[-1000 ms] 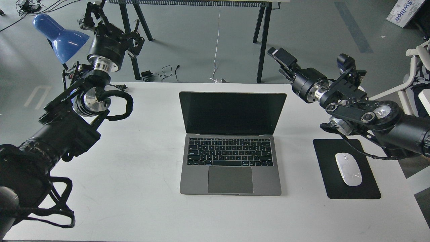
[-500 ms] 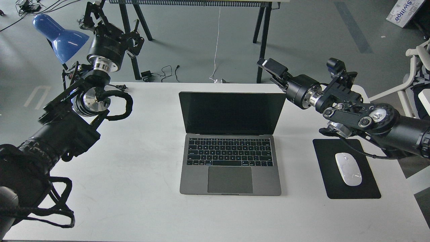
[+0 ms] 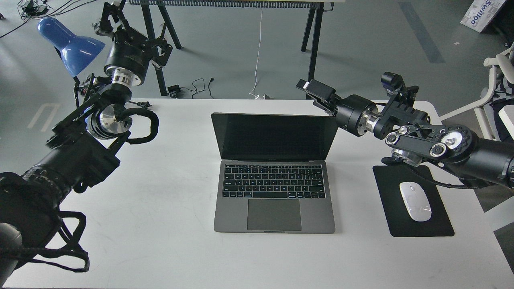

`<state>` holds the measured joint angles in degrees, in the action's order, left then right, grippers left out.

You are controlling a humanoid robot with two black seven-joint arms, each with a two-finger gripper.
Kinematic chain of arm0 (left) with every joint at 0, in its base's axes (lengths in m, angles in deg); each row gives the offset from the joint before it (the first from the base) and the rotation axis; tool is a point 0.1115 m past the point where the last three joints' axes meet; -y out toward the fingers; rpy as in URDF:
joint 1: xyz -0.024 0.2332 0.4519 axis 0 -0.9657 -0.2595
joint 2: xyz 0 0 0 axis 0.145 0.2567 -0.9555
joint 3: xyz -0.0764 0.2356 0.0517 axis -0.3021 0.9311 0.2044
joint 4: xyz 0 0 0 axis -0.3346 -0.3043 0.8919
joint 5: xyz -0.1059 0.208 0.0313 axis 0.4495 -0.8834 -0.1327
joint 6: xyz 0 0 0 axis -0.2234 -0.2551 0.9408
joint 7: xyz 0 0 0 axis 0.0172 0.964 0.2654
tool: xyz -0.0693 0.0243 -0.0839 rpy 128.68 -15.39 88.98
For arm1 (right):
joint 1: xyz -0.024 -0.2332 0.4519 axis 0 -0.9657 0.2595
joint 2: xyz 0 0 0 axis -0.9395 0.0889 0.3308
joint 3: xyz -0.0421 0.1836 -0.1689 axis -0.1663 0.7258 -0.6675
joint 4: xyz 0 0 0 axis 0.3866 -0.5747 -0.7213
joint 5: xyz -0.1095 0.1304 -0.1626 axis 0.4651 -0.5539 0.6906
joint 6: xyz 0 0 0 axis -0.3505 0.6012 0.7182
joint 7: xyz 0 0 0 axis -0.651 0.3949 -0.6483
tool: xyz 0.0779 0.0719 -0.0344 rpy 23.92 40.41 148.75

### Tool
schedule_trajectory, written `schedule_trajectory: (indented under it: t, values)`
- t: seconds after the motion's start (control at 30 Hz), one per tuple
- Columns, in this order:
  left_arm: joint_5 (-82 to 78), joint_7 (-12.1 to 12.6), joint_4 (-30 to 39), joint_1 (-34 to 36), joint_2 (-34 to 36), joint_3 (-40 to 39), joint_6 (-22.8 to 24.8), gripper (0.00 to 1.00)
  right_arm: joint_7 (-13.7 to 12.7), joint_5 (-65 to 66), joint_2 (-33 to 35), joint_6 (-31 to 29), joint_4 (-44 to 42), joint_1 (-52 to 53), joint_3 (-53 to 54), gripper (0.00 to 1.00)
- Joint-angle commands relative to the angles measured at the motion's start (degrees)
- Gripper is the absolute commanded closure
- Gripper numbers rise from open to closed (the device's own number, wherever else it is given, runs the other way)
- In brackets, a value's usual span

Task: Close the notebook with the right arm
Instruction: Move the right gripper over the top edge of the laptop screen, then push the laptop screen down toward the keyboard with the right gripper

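Note:
The notebook (image 3: pixel 274 188) lies open in the middle of the white table (image 3: pixel 160 241). It is space-grey with black keys, and its black screen (image 3: pixel 275 136) stands upright. My right arm comes in from the right. Its gripper (image 3: pixel 315 91) hovers just above and behind the screen's top right corner, close to the lid edge, with the fingers together and nothing held. My left gripper (image 3: pixel 134 30) is raised at the far left by the blue lamp (image 3: pixel 70 44). Its fingers stand apart and it is empty.
A black mouse pad (image 3: pixel 421 224) with a white mouse (image 3: pixel 415 206) lies right of the notebook, under my right forearm. Black trestle table legs (image 3: pixel 311 48) and cables (image 3: pixel 196 86) stand on the floor behind the table. A white chair (image 3: pixel 498 92) is at far right.
My right gripper has moved left and down, from off the screen's right side to just behind its top right corner. The left arm has not moved. The screen is still upright.

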<state>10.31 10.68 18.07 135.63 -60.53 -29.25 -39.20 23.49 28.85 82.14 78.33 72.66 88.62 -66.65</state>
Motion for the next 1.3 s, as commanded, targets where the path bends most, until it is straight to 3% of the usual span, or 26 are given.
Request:
schedule_trajectory:
  t: [0.0,0.77,1.27]
  values:
    - [0.01,0.0,0.0,0.0,0.0,0.0,0.0,0.0,-0.01,2.63,1.39,-0.73,1.81,0.05,-0.95,0.01]
    - [0.01,0.0,0.0,0.0,0.09,0.0,0.0,0.0,-0.01,10.98,10.01,-10.57,8.76,3.83,-3.07,0.01]
    - [0.01,0.0,0.0,0.0,0.09,0.0,0.0,0.0,-0.01,15.56,9.4,-14.27,8.94,2.43,-3.07,0.01]
